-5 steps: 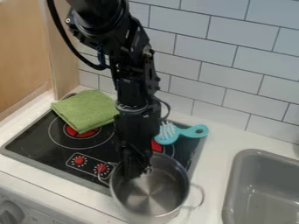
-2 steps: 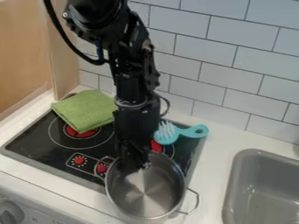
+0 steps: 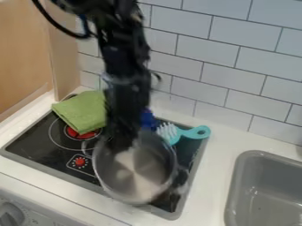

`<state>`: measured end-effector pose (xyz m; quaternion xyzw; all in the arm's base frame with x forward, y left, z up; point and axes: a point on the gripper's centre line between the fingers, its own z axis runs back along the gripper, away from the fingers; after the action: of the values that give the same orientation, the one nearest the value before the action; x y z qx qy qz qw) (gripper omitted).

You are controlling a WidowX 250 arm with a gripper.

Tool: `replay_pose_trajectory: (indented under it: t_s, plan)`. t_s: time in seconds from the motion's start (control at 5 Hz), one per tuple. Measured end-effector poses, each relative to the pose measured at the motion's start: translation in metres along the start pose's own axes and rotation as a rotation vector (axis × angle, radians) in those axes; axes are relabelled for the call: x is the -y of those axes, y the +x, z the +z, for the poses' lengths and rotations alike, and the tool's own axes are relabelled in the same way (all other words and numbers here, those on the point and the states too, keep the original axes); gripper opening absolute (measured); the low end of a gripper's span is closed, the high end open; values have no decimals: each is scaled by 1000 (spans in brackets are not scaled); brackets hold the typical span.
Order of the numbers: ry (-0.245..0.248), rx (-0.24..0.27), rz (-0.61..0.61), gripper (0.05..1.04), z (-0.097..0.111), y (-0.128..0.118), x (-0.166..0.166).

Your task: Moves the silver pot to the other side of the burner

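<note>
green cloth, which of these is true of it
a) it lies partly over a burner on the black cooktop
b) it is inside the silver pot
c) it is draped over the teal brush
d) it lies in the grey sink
a, since the green cloth lies at the back left of the black cooktop, overlapping part of a burner whose red centre shows at its edge.

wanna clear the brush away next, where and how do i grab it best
Grip the turquoise brush by the handle, probably from above, pinching across it: it is narrow and juts away from the silver pot, which crowds the bristles.
</note>
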<state>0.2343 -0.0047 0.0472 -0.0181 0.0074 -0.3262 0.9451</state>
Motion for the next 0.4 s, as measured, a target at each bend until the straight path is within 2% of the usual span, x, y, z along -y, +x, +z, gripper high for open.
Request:
replay_pose_trajectory:
  t_s: [0.2, 0.4]
  plan:
    - [16, 18, 69, 55, 14, -13, -17]
    - [12, 26, 131, 55, 18, -22, -29]
